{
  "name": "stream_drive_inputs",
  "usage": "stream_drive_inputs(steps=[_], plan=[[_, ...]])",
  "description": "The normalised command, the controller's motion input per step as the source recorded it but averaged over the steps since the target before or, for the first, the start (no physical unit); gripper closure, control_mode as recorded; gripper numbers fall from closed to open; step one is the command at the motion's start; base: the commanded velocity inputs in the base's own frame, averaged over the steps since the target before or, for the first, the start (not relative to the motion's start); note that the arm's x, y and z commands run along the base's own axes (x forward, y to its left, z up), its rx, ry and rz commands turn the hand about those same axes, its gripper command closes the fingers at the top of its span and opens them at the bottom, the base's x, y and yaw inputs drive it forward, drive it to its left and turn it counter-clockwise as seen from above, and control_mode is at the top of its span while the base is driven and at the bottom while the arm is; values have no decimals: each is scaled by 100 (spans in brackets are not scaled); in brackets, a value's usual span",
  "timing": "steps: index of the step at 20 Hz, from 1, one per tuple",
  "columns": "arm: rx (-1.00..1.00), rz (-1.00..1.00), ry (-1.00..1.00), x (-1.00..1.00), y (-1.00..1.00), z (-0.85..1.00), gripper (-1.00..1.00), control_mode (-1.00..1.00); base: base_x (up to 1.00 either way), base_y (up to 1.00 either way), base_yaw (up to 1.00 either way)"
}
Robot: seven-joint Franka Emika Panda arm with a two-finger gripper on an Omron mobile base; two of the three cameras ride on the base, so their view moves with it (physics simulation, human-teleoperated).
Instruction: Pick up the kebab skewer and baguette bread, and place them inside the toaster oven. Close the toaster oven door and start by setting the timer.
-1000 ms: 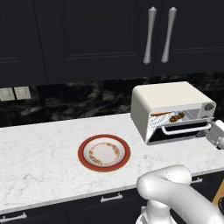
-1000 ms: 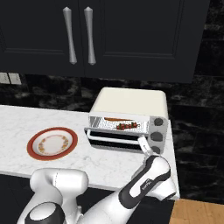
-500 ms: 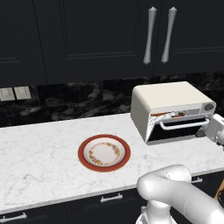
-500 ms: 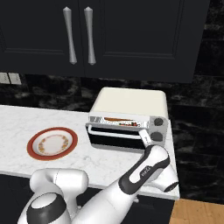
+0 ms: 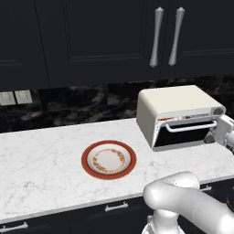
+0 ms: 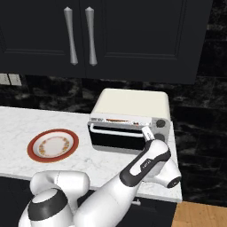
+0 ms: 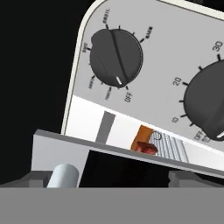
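The cream-white toaster oven (image 5: pixel 176 107) stands on the counter's right side. Its dark glass door (image 6: pixel 116 139) is tilted up nearly shut, with a narrow gap left at the top. Through that gap the hand view shows an orange-brown bit of the baguette bread (image 7: pixel 142 133) and a red chunk of the kebab skewer (image 7: pixel 147 148) inside. My gripper (image 6: pixel 145 131) is open at the door's upper right corner, by the knob panel. Its fingertips (image 7: pixel 33 177) are both outside the door, below its top edge, beside the end of the pale handle (image 7: pixel 64 175), and hold nothing. Two grey knobs (image 7: pixel 116 57) fill the view above.
A red-rimmed plate (image 5: pixel 109 160) lies bare on the white marble counter (image 5: pixel 41 164), left of the oven. Dark cabinets with long handles (image 5: pixel 157 36) hang above. The counter's right end (image 6: pixel 175 190) is just past the oven.
The oven door has swung up from about half open to nearly shut, and my gripper rose with its top edge toward the knob panel.
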Motion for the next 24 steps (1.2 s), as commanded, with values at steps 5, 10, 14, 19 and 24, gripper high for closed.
stream_drive_inputs(steps=[5,10,14,19,24], plan=[[13,0,0,40,39,30,-100,-100,0,0,0],[10,0,0,41,41,26,-100,-100,0,0,0],[8,0,0,37,42,24,-100,-100,0,0,0],[6,0,1,37,37,16,-100,-100,0,0,0],[4,0,4,42,32,8,-100,-100,0,0,0]])
